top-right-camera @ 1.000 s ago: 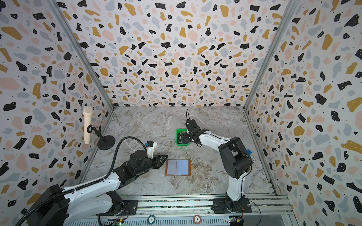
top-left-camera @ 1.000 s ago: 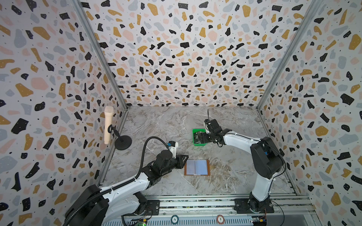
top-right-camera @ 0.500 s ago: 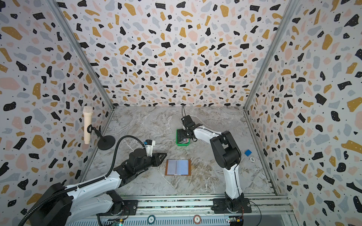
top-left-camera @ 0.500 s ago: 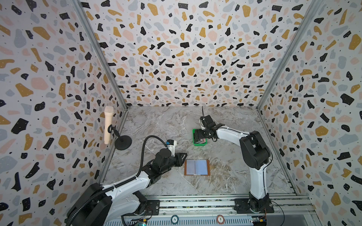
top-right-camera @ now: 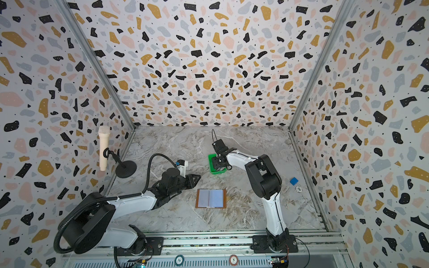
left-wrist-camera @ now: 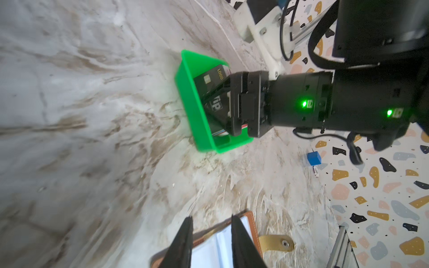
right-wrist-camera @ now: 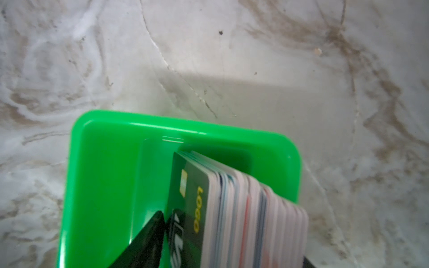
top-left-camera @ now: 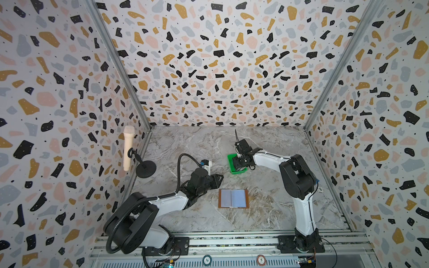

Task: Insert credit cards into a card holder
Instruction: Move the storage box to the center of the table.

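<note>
Right end effector (top-left-camera: 239,167) dropped astride credit cards (right-wrist-camera: 243,208), grip unclear; left end effector (left-wrist-camera: 211,219) open.

We're looking into a robotics lab test cell here: terrazzo-print walls (top-left-camera: 220,69) box in three sides on bare aluminium posts (top-left-camera: 120,69), and a marble-look bench (top-left-camera: 185,143) fills the bottom. The left arm (top-left-camera: 167,201) and right arm (top-left-camera: 301,204) are bolted to a slotted metal rail (top-left-camera: 232,243) up front, with a microphone (top-left-camera: 128,148) on a stand at the side
</note>
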Tool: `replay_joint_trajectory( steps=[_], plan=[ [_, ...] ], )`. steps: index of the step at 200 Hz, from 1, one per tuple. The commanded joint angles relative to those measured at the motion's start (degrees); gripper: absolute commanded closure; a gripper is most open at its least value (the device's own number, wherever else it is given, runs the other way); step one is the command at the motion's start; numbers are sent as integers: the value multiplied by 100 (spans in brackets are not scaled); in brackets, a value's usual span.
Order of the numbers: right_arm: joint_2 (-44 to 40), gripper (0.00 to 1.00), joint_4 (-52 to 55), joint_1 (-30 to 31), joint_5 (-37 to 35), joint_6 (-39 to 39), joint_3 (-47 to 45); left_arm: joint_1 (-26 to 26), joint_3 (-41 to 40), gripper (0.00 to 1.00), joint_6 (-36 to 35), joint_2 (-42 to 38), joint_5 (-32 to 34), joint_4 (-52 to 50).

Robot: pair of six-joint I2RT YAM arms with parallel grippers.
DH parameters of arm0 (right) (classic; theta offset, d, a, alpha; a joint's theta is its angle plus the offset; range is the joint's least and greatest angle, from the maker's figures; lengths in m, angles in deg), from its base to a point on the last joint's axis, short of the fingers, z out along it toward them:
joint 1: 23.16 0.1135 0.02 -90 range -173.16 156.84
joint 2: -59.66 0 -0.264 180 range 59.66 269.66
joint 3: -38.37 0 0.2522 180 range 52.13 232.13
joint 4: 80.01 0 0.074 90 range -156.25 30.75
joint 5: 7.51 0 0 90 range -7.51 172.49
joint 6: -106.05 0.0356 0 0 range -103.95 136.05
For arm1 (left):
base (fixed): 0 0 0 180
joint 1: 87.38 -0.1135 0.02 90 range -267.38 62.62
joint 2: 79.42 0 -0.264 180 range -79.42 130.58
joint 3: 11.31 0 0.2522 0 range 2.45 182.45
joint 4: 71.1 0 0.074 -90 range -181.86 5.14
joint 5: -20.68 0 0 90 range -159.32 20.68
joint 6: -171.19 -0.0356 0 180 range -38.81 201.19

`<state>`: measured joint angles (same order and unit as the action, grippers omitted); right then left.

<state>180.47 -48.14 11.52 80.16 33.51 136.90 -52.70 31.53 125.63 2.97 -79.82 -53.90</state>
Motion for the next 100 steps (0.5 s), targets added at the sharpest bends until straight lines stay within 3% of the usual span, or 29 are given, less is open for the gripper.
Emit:
replay_joint_trajectory(
  steps=[1, 47, 100],
  plan=[
    [-99, 40, 157, 170, 66, -126, 18, -140, 284, 68, 34, 320, -44, 565],
    [-284, 43, -6, 370, 394, -54, -88, -646, 466, 65, 334, 1139, -179, 1110],
    [-339, 43, -144, 548, 618, 144, -93, -699, 684, 64, 582, 1700, -191, 1447]
  ],
)
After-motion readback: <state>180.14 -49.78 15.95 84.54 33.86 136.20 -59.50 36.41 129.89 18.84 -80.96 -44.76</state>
